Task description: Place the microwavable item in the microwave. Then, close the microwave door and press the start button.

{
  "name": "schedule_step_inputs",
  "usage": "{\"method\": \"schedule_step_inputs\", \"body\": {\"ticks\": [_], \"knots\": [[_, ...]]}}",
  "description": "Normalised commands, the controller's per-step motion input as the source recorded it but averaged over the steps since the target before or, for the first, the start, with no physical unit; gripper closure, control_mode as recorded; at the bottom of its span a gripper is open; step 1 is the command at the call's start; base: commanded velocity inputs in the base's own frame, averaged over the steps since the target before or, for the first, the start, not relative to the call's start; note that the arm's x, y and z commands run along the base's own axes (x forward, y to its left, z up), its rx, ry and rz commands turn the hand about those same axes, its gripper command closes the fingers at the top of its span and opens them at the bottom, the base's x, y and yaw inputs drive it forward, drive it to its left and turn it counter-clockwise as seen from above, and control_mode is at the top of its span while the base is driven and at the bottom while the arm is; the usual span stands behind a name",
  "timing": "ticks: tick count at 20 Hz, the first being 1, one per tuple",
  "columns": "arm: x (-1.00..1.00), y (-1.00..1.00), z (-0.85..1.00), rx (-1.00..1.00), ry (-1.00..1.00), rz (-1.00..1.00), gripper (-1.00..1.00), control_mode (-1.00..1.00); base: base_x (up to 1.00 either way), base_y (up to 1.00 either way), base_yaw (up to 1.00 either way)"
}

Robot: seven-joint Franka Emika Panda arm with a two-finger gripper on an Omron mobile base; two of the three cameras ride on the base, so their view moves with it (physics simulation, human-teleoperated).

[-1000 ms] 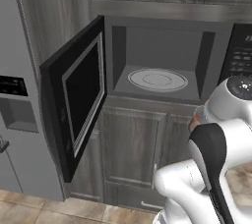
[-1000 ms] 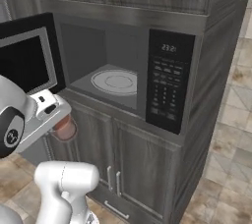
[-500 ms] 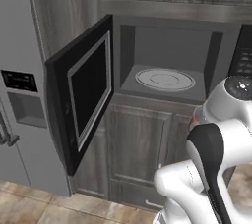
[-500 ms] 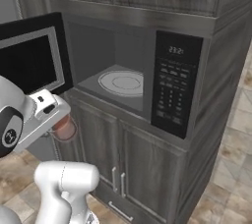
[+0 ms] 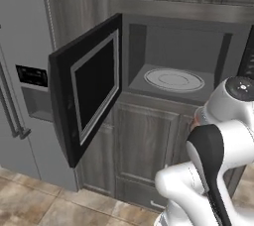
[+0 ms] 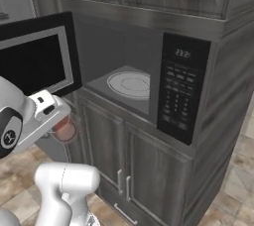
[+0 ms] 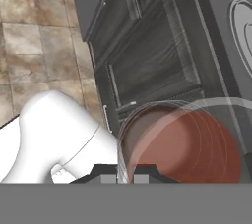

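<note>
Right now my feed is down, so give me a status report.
Claw shut on cup, below the cavity. Microwave door open, turntable bare. Nothing in the way.

— What does my arm [image 5: 218,170] look like from the left base camera?

— Glossy white rounded shells, with a black elongated panel down the near link. I see a round grey cap with a dark ring on top of the upper joint.

— And from the right side?

— The arm is white again, with a dark round joint disc bearing small pale marks, and a boxy white wrist block with dark spots.
</note>
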Motion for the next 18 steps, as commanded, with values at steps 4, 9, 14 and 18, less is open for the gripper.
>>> {"method": "schedule_step_inputs", "body": {"ticks": [4,9,14,18], "knots": [[0.0,0.0,0.0,0.0,0.0,0.0,1.0,1.0,0.0,-0.6,0.22],[0.0,0.0,0.0,0.0,0.0,0.0,1.0,1.0,0.0,-0.32,0.16],[0.0,0.0,0.0,0.0,0.0,0.0,1.0,1.0,0.0,-0.01,0.04],[0.0,0.0,0.0,0.0,0.0,0.0,1.0,1.0,0.06,0.0,0.0]]}}
